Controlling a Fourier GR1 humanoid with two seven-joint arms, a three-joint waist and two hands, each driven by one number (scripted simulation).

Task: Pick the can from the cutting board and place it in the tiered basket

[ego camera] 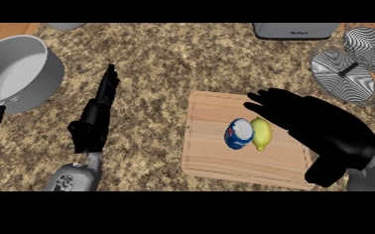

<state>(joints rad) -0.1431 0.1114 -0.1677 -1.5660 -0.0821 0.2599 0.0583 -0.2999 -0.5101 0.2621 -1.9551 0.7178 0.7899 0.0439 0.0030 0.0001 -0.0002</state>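
A blue and white can (239, 133) lies on the wooden cutting board (212, 153), touching a yellow lemon (261, 133) on its right. My right hand (315, 124) hovers over the board's right half with fingers spread, just right of and above the lemon, holding nothing. The tiered basket (344, 68) with its striped round trays stands at the right edge. My left hand (96, 114) rests open at the left, fingers pointing up the counter, well clear of the board.
A large grey pot (26, 74) sits at the left edge. A grey toaster (296, 30) stands at the top right, next to the basket. The speckled counter (168, 59) stretches between pot and board.
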